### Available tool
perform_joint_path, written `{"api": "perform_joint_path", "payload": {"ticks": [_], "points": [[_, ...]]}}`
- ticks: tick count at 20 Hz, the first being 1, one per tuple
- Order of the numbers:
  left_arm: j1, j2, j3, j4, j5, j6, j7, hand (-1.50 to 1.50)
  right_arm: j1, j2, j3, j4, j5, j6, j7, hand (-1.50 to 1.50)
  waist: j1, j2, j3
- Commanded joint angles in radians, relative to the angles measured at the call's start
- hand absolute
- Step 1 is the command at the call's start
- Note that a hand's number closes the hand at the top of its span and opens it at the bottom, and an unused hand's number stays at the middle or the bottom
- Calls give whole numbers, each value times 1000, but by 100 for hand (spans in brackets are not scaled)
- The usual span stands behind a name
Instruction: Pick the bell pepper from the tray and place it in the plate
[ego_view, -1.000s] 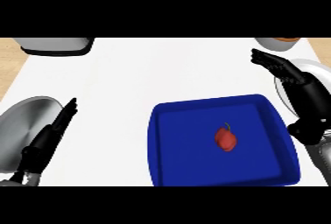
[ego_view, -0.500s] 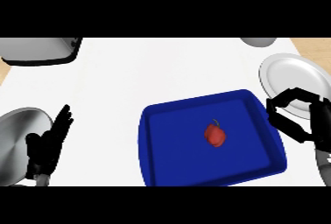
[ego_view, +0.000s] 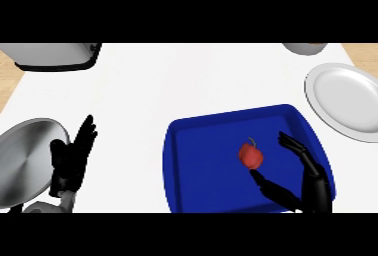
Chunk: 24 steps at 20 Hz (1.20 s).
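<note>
A small red bell pepper (ego_view: 252, 155) with a green stem lies near the middle of the blue tray (ego_view: 199, 170). My right hand (ego_view: 306, 180) hovers over the tray's right part, just right of the pepper, open, with the thumb below the pepper and the fingers spread to its right; it does not touch the pepper. The white plate (ego_view: 347, 102) sits at the right edge, beyond the tray's far right corner. Resting open at the lower left, fingers up, is my left hand (ego_view: 71, 160).
A round metal lid or pan (ego_view: 22, 160) lies at the left edge beside the left hand. A grey appliance (ego_view: 52, 55) stands at the far left corner, and a bowl (ego_view: 303, 47) at the far right. Wooden floor shows past the counter's edges.
My right hand has come down and left from beside the plate to over the tray, next to the pepper. The view has shifted a little; the left hand has moved a little to the right and turned.
</note>
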Motion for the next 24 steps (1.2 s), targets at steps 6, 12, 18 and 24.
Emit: {"api": "perform_joint_path", "payload": {"ticks": [6, 12, 18, 24], "points": [[2, -7, -7, 7, -27, -8, 18, 0, 37, -184, 46, -60, 386, -101, 365, -150, 21, 0, -7], [-14, -22, 0, 15, -43, -9, 11, 0, 52, -257, 124, -217, 609, 91, 732, -150, 16, -1, -7], [-33, -10, 26, 9, -30, -45, 49, 0, -83, -280, 138, -264, 556, 420, 983, -150, 26, 2, -4], [8, -90, 12, 27, -114, -18, 7, 0, -108, -189, 180, -313, 612, 537, 1118, -150, 22, 0, -3]]}}
